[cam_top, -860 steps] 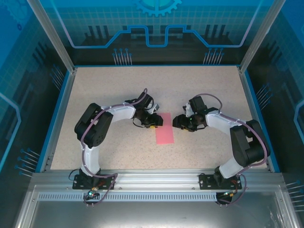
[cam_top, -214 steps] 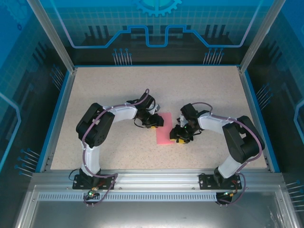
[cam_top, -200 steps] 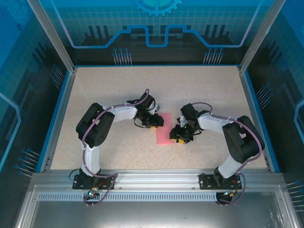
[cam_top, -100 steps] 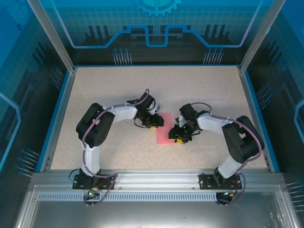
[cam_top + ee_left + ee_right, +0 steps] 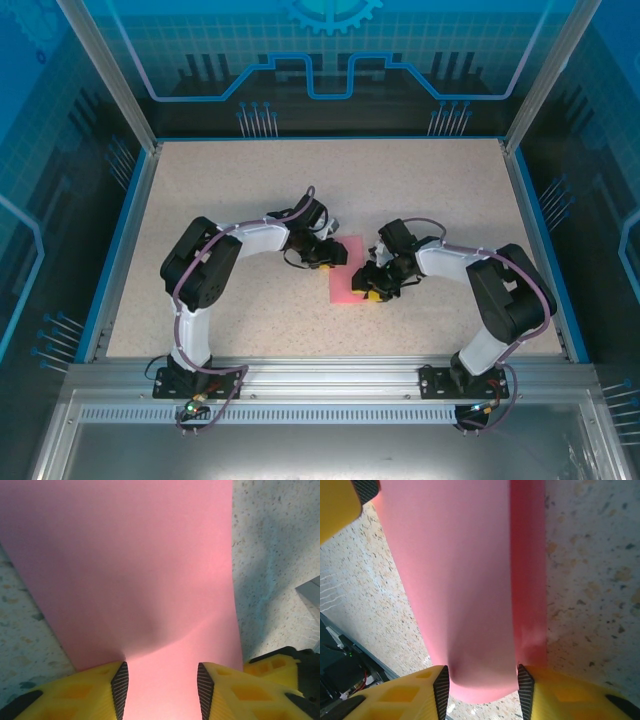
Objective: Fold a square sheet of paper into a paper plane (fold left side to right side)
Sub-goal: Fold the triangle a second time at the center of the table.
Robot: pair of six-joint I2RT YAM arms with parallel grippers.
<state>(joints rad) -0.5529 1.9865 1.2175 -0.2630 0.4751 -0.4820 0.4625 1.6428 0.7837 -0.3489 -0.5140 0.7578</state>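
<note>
The pink-red sheet of paper (image 5: 345, 272) lies on the table as a narrow upright strip, folded double. In the right wrist view its upper layer (image 5: 465, 580) bulges up and leaves a band of the lower layer showing on the right. My left gripper (image 5: 337, 257) is at the strip's upper left corner, jaws apart, with the paper (image 5: 140, 570) running between its fingertips (image 5: 120, 687). My right gripper (image 5: 366, 289) is at the lower right edge, also open, straddling the raised layer between its fingertips (image 5: 525, 687). No dart-shaped paper plane is in view.
The speckled beige table (image 5: 250, 180) has a blue rim, and transparent blue walls stand on three sides. Both arms bend inward toward the middle. A yellow finger of the left gripper (image 5: 340, 502) shows at the top left of the right wrist view.
My right gripper came down from the strip's upper right to its lower right edge, then crept slightly left onto the paper. The left gripper has stayed at the upper left corner.
</note>
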